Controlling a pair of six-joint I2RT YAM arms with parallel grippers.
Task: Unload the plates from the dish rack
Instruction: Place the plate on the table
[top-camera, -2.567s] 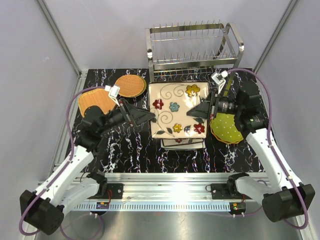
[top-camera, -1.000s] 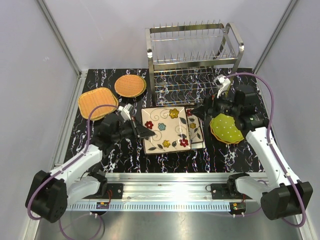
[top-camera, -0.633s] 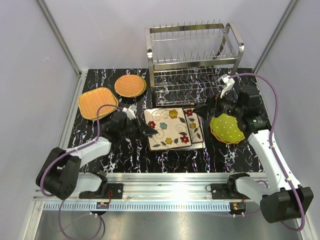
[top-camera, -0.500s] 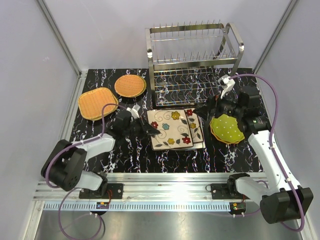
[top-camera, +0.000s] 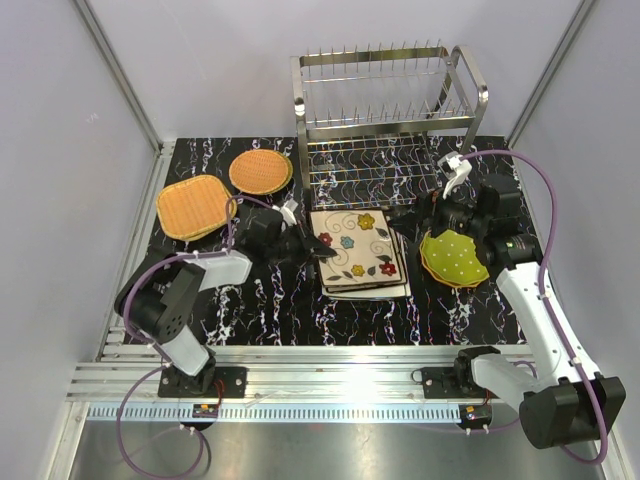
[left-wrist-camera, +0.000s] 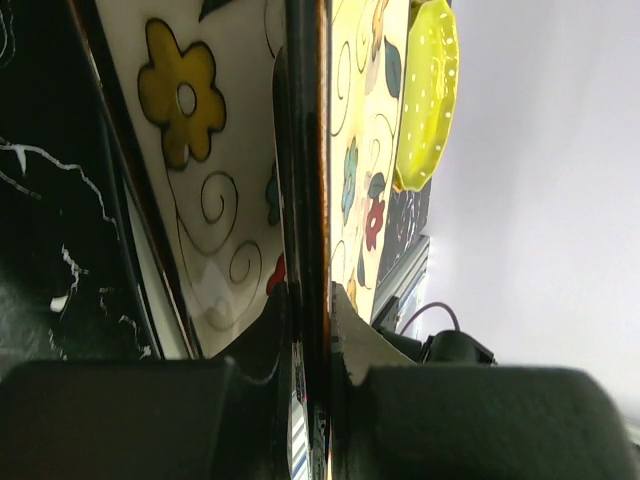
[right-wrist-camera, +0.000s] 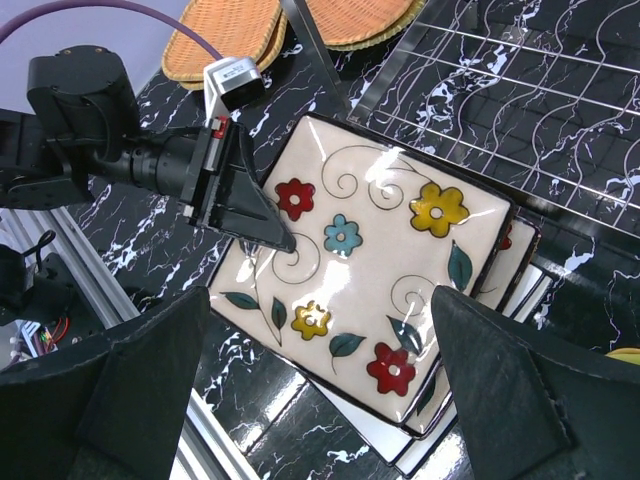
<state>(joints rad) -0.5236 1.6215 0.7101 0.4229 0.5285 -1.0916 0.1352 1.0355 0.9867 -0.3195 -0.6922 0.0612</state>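
Dish rack (top-camera: 385, 110): steel wire, beyond both grippers, prongs bare.
Flower-patterned plate (top-camera: 358, 250): tilted over the stack of square plates (top-camera: 372, 291), near rim pinched by the left gripper (top-camera: 322, 253).
Right gripper (top-camera: 412, 216): spread wide, empty, plate just ahead.
Risk: pulling back before unclamping would likely drag the plate away from the stack.

Before the dish rack (top-camera: 385, 110), flowered plate (top-camera: 356, 250) seemingly tilts over a stack (top-camera: 368, 291); dotted plate (top-camera: 453, 256) right, woven plates (top-camera: 195, 206) left.

Robot lab, white-walled booth (top-camera: 60, 150), aluminium mounting rail (top-camera: 340, 385)
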